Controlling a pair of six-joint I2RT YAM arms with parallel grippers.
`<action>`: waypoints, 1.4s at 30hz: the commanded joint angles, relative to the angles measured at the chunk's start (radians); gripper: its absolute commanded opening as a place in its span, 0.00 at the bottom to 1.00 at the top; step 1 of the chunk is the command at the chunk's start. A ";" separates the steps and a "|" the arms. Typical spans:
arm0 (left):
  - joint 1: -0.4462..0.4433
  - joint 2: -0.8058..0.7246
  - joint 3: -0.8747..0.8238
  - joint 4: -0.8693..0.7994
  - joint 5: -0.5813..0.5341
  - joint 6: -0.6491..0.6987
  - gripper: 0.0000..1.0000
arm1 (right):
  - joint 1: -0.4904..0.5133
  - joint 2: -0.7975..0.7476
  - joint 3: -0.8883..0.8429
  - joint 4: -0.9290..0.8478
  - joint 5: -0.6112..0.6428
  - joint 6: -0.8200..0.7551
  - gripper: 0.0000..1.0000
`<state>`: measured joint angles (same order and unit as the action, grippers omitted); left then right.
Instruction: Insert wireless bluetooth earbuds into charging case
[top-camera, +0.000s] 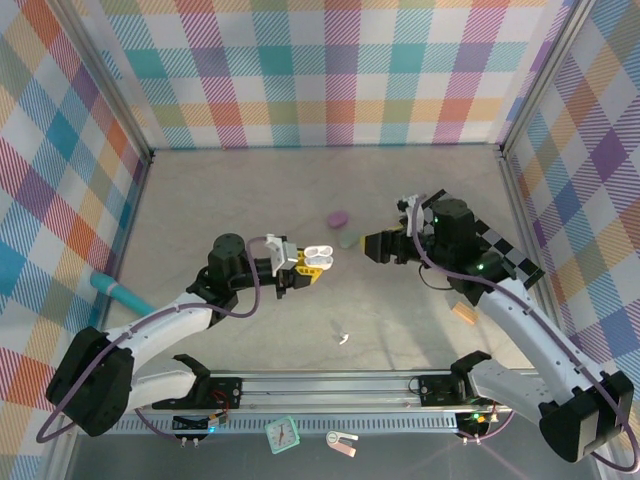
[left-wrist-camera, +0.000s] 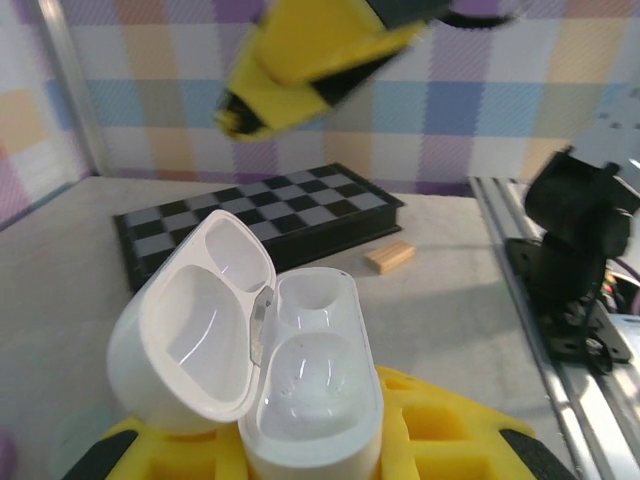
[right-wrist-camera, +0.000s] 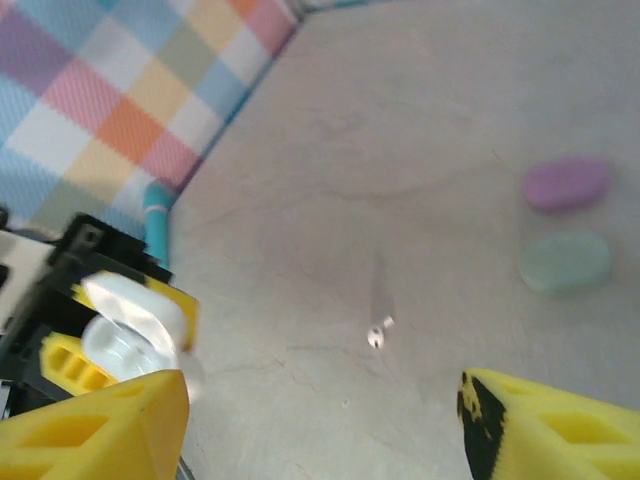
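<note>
One white earbud (right-wrist-camera: 376, 335) lying on table (right-wrist-camera: 400, 120), left gripper (top-camera: 303, 266) clamped on open white charging case (left-wrist-camera: 300, 380), right gripper (right-wrist-camera: 320, 425) jaws apart, empty

No text, label, brand or number can be read in any view. The small teal clock (top-camera: 283, 434) at the bottom of the top view has markings too small to read.

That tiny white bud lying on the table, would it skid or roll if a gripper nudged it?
Probably. The white earbud looks tiny beside the open right gripper, so it is likely very light and easily flicked. Its rounded shape could roll or slip on the smooth table.
</note>
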<state>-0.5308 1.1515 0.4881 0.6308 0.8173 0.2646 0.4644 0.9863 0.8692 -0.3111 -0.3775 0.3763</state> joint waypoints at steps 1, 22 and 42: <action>0.030 -0.012 -0.032 0.219 -0.030 -0.049 0.10 | 0.000 -0.015 -0.074 -0.031 0.055 0.212 0.67; 0.061 -0.071 -0.063 0.216 -0.075 -0.049 0.10 | 0.293 0.320 -0.242 0.007 0.028 0.507 0.45; 0.065 -0.093 -0.064 0.183 -0.076 -0.045 0.10 | 0.402 0.527 -0.165 0.027 0.000 0.503 0.39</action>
<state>-0.4805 1.0801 0.4187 0.8062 0.7380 0.1989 0.8543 1.4982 0.6762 -0.2699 -0.3756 0.8761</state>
